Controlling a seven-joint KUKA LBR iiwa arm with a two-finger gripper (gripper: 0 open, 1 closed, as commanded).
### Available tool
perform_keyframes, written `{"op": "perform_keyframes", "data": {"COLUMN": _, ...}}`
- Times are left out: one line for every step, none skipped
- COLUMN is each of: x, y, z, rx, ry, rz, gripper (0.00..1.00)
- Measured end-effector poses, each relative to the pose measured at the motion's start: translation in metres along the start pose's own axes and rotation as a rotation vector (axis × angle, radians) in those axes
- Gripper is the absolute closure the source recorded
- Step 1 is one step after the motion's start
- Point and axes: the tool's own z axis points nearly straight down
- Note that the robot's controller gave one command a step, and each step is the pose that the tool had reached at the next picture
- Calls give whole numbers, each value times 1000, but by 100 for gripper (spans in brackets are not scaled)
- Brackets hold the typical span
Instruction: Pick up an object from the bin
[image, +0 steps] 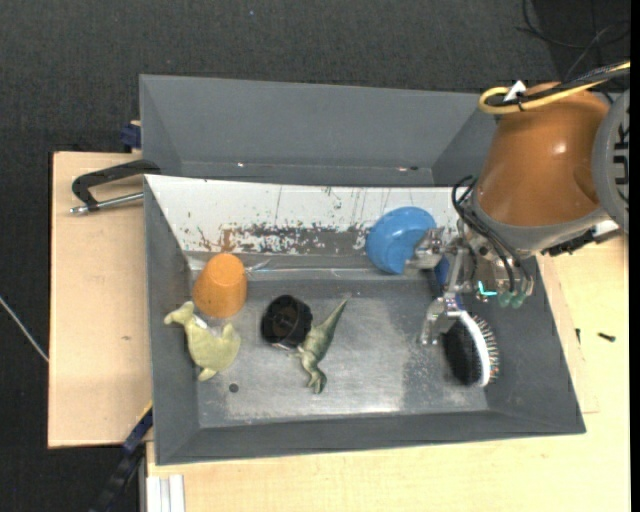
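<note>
Arm reaching down, the gripper (441, 320) hung beside the black hairbrush (468, 354) near the bin's (300, 130) right wall; whether open or closed, I couldn't tell.

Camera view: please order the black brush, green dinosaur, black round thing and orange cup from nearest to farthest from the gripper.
1. black brush, right side, next to the gripper.
2. green dinosaur, middle of the floor.
3. black round thing, just left of the dinosaur.
4. orange cup, far left.
</note>
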Motion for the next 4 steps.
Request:
{"op": "perform_keyframes", "data": {"x": -37, "y": 73, "z": 129, "rx": -1, "ry": 0, "rz": -97, "gripper": 0}}
{"op": "perform_keyframes", "data": {"x": -8, "y": 124, "z": 141, "rx": 0, "ry": -14, "rz": -96, "gripper": 0}}
{"op": "perform_keyframes", "data": {"x": -28, "y": 209, "z": 143, "rx": -3, "ry": -17, "rz": 5, "gripper": 0}}
{"op": "perform_keyframes", "data": {"x": -26, "y": 207, "z": 143, "rx": 0, "ry": -7, "rz": 6, "gripper": 100}}
